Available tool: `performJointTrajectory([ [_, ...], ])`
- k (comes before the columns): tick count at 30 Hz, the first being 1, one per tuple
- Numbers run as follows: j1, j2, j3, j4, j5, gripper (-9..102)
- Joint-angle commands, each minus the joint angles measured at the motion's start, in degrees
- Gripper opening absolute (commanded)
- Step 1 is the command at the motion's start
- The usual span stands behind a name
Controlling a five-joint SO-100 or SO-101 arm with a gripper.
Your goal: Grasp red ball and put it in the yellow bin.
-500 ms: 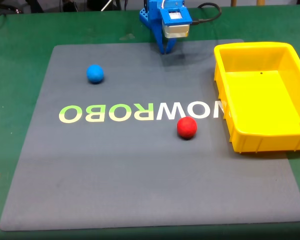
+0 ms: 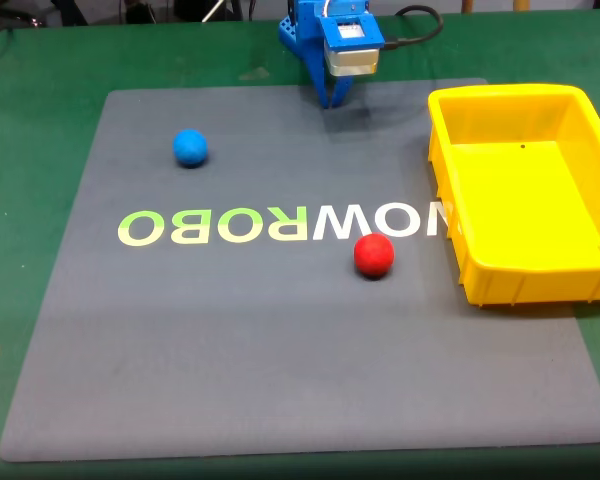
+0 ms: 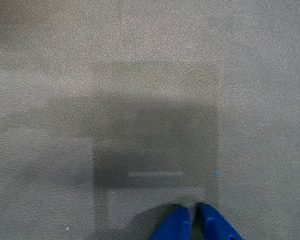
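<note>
The red ball (image 2: 374,255) rests on the grey mat in the fixed view, just below the white lettering and a short way left of the yellow bin (image 2: 458,222). That bin stands at the mat's right edge and holds nothing. My blue gripper (image 2: 333,97) hangs at the far edge of the mat, well behind the ball, tips pointing down. In the wrist view the gripper (image 3: 193,211) enters from the bottom edge with its two blue fingertips (image 3: 176,220) nearly touching and nothing between them, just above bare mat.
A blue ball (image 2: 190,147) lies on the mat's far left. The grey mat (image 2: 280,350) with upside-down lettering covers most of a green table (image 2: 30,150). A black cable (image 2: 420,25) runs behind the arm.
</note>
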Motion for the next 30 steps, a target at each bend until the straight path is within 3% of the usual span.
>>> performJointTrajectory([
  [1,-0.5,1.0,1.8,0.3,0.7,0],
  [25,-0.5,1.0,1.8,-0.5,0.4,0],
  [26,-0.1,0.9,1.8,-2.2,0.6,2],
  [28,1.3,0.1,0.5,-9.1,2.5,19],
  [30,2.1,-2.8,-1.9,-17.5,3.2,29],
])
